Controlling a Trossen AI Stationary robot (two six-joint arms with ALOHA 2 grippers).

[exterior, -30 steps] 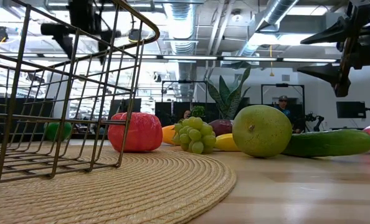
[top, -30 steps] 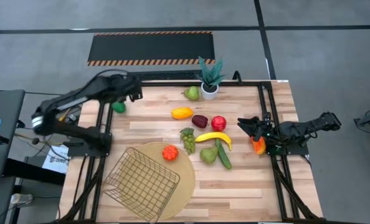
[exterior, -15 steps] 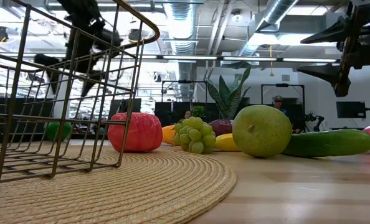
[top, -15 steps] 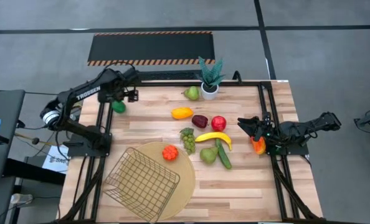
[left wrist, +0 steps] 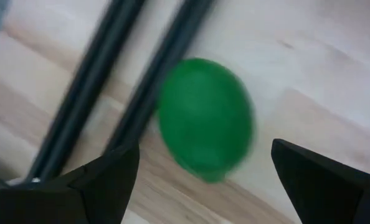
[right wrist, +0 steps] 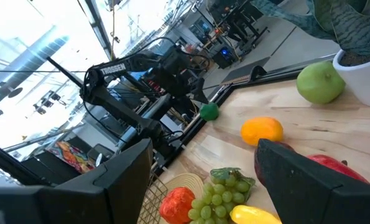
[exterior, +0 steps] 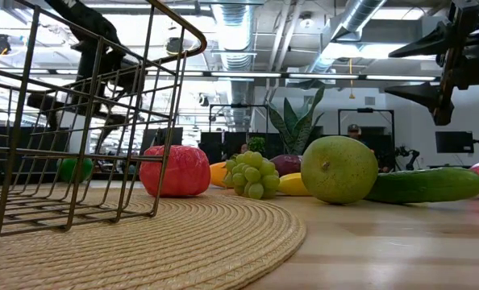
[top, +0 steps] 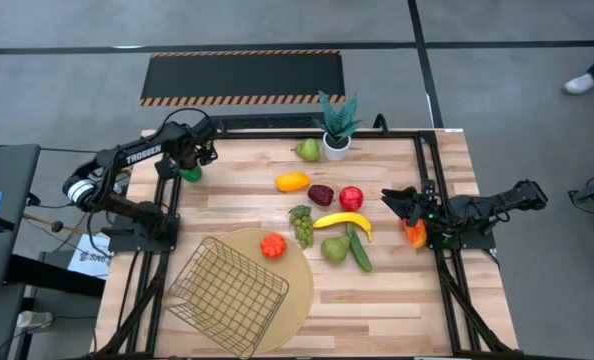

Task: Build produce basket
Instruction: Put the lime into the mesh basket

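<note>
A round green fruit [left wrist: 205,118] lies on the table by its far left corner, next to the dark frame rails [top: 189,173]. My left gripper [left wrist: 203,186] hovers open just above it, a finger on either side, touching nothing. The golden wire basket [top: 227,295] stands on a round tan mat [top: 295,290] at the near left. A red fruit [top: 272,245] rests on the mat's far edge. Grapes [top: 301,225], a banana [top: 343,221], a cucumber [top: 360,250] and a red apple [top: 351,198] lie mid-table. My right gripper [top: 402,203] waits open at the right.
A spiky plant in a white pot [top: 337,125] stands at the far edge beside a green pear [top: 308,150]. An orange-red mango [top: 414,235] lies under my right arm. A second pear [top: 335,249] sits by the cucumber. Bare wood shows along the near right.
My left gripper has swung toward the table's left edge and come down over the green fruit, staying open. My right arm and all the produce have kept still.
</note>
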